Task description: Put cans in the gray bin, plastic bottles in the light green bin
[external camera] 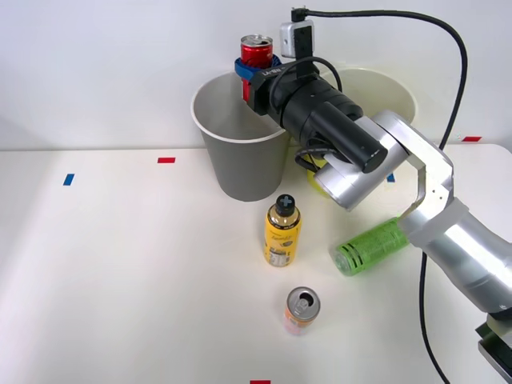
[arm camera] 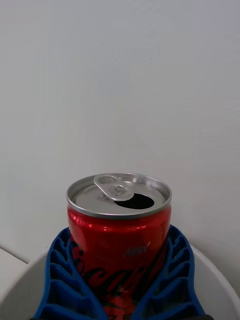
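While the red can (external camera: 257,51) sits upright, clamped in the right gripper (external camera: 256,74) over the gray bin's (external camera: 240,172) far rim, nothing looks binned yet; orange can (external camera: 302,310), both bottles, light green bin (external camera: 396,92) remain.

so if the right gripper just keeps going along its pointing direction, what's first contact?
Probably nothing close: the right gripper, shut on the red metal can, points past the tall gray bin's white rim toward the plain white wall. Depth is unclear.
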`<action>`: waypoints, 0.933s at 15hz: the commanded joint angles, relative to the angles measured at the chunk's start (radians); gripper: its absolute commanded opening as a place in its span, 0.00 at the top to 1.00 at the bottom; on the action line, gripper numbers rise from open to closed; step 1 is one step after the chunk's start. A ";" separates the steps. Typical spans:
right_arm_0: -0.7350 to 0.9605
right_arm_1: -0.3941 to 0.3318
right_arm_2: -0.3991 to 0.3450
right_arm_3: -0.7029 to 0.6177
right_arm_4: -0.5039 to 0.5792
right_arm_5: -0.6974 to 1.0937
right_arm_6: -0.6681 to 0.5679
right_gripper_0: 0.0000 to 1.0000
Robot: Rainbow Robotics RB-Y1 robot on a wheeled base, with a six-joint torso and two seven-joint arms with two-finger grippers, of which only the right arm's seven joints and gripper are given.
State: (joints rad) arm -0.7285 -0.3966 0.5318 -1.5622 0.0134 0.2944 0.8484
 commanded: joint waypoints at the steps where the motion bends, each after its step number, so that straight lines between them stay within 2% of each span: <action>1: -0.006 0.004 0.004 0.008 0.000 -0.003 -0.008 0.88; 3: -0.006 0.007 0.008 0.008 0.000 -0.004 -0.009 0.88; 4: -0.006 0.007 0.017 0.008 0.000 -0.004 -0.011 0.48; 5: -0.006 0.007 0.024 0.008 0.002 -0.003 -0.011 0.00; 8: -0.006 -0.002 0.027 0.007 0.017 -0.020 -0.011 0.00; 12: 0.041 -0.071 0.030 0.002 0.006 -0.202 -0.017 0.00; 14: 0.116 -0.102 0.013 -0.064 0.005 -0.235 -0.019 0.00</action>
State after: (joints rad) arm -0.6545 -0.4793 0.5568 -1.5807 0.0202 0.0710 0.8307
